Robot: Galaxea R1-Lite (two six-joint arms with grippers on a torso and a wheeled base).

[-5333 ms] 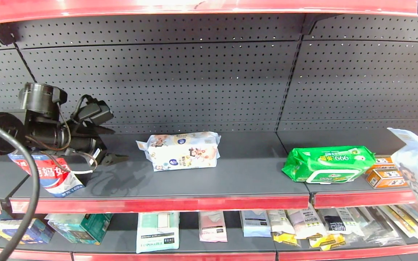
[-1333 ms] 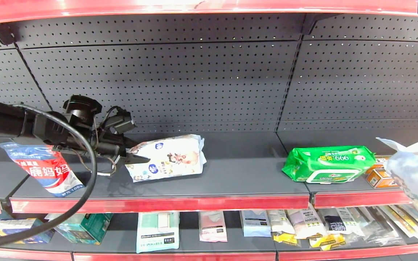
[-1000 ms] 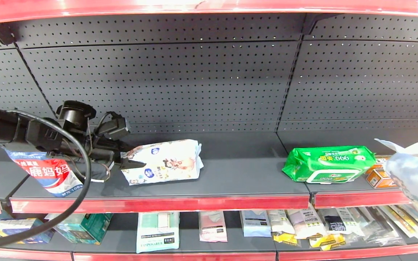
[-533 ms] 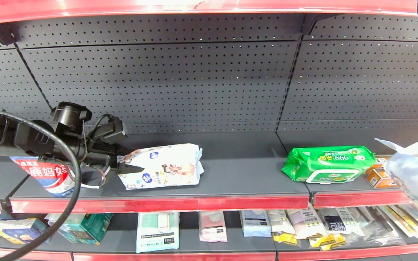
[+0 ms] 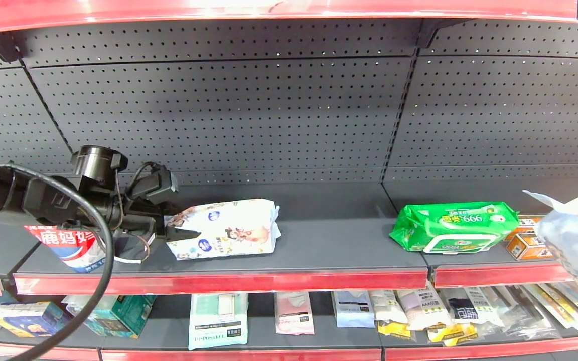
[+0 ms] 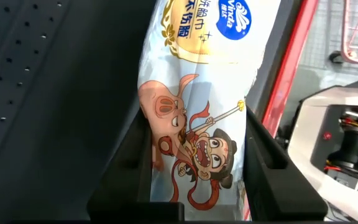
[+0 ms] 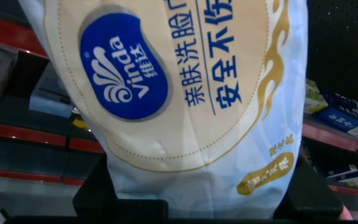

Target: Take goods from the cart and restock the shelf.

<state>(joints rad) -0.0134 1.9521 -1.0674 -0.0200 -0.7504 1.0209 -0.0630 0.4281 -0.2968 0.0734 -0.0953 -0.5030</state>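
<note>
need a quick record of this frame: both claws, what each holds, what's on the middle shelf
left claw: shut on the left end of the white cartoon pack
white cartoon pack: lying on the shelf, not yet released
right claw: shut on the second white pack, held in front of the shelf's right end
shelf, left to right: red-and-blue bag, white cartoon pack, green wipes pack, orange boxes
lower shelf: flat packets and boxes

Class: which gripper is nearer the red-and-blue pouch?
Left: the left gripper sits just beside the red-and-blue pouch; the right gripper is far off, past the green pack.
</note>
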